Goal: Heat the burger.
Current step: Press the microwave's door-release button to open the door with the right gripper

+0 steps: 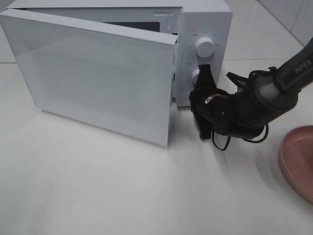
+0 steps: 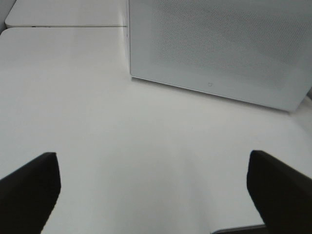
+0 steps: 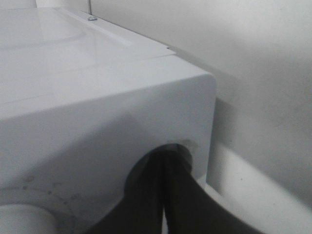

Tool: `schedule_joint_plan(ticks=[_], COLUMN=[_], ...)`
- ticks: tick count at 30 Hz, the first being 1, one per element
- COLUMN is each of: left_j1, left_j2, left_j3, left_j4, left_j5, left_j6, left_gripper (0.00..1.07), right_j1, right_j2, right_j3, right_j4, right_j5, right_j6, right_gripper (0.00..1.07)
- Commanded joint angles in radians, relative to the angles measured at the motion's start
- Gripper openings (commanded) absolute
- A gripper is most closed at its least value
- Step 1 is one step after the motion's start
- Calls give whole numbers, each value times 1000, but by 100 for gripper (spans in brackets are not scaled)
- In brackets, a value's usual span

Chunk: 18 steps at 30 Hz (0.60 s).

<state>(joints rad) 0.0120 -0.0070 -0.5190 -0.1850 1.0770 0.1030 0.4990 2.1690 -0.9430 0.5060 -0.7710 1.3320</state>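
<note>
A boxy white microwave oven (image 1: 205, 19) stands on the white desk (image 1: 98, 186) with its perforated white door (image 1: 98, 73) swung partly out, so the cavity is hidden. The burger shows in no view. It may sit behind that door, though I cannot tell. The visible part of the round pink plate (image 1: 298, 156) at the desk's edge is bare.

The right gripper (image 1: 205, 69) has its jaws pressed tight together, holding nothing. Its tips meet the control panel by the lower white dial (image 1: 195, 76), under the upper white dial (image 1: 204, 47), likely to make the door pop open. The left gripper (image 2: 153, 187) hangs well above bare desk facing the door, jaws spread wide and empty, probably ready to push the door closed.
</note>
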Motion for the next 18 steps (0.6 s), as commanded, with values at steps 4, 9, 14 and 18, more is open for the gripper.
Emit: schedule_joint_plan(ticks=[4, 9, 14, 18], left_j1=[-4, -4, -4, -4], left_j2=[-15, -15, -15, -15], left_j3=[4, 4, 4, 4], left_j4=[-4, -4, -4, -4], left_j5=[-10, -10, -10, -10], left_j6=[1, 1, 1, 1], left_gripper=[95, 95, 95, 95], right_j1=[-43, -43, -43, -43], right_j2=[-13, -13, -13, -16], right_j3=[-112, -112, -111, -111], right_j4=[-19, -19, -19, -19], right_j5=[-259, -242, -233, -185], right_j6=[-32, -32, -32, -25], right_gripper=[0, 0, 0, 0])
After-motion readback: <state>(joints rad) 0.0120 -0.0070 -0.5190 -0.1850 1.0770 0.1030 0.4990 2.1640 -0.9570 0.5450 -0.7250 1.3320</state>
